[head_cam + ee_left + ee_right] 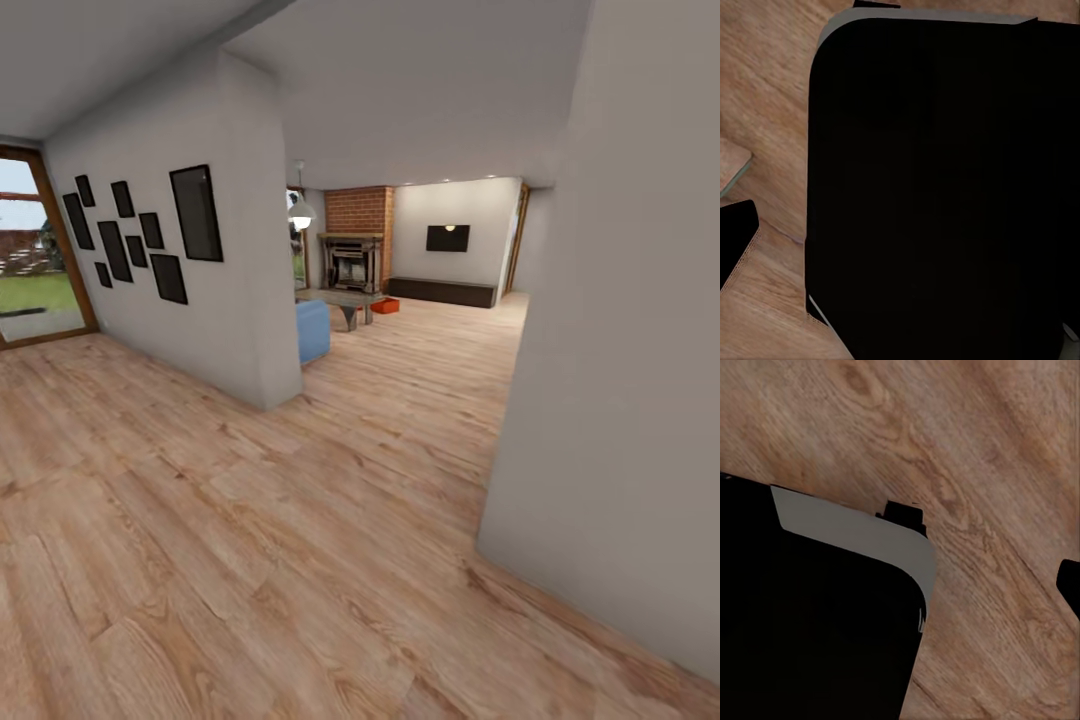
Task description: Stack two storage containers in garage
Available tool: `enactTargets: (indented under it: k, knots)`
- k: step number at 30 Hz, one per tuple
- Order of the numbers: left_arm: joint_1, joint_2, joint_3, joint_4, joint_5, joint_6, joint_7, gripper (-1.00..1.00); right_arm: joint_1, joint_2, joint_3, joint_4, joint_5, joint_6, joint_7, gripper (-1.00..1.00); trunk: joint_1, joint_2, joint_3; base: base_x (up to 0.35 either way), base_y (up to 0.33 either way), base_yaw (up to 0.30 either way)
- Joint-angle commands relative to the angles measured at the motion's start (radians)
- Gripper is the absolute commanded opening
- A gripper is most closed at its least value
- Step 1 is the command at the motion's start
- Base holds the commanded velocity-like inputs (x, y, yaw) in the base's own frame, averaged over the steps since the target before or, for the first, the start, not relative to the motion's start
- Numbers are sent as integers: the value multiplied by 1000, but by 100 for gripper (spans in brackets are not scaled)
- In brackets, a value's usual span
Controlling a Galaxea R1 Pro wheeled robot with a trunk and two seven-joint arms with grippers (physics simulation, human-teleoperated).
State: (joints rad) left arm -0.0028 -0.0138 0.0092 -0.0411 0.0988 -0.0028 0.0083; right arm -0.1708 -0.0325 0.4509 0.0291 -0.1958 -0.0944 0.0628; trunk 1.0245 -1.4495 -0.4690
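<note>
Setting: a hallway with a light wood plank floor [300,560] is seen from the head view, opening ahead into the living room [420,300].
Living room: a red brick fireplace [355,250], a blue sofa [313,332] and a low table [345,300] are seen far ahead, past a grey wall hung with dark picture frames [140,240].
Storage containers: one small orange-red box [385,306] is made out on the plank floor just beside the low table, in front of the fireplace and well apart from the robot; whether it is one container or both together cannot be told at this distance.
Left hand: its state cannot be told; a large black rounded body [945,195] is shown over wood planks in the left wrist view, and no fingers can be made out.
Right hand: its state cannot be told either; a black, grey-edged body [817,615] above the planks is shown in the right wrist view.
Progress: nothing is judged done as yet; no container is seen to be carried.
Remaining: the living room is to be reached, the containers picked up, carried to the garage and stacked on its floor.
</note>
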Motion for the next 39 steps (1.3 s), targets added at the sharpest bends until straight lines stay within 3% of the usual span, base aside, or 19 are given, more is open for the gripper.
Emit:
enactTargets:
  k: [1,39]
  knots:
    - [0,0,0,0,10,0,1,100,-1,0,6,3,-10,-7,6,100,1,0,-1,322,0,38]
    - [0,-1,0,0,10,0,1,100,-1,-3,9,3,-15,-13,-9,100,1,0,0,322,0,14]
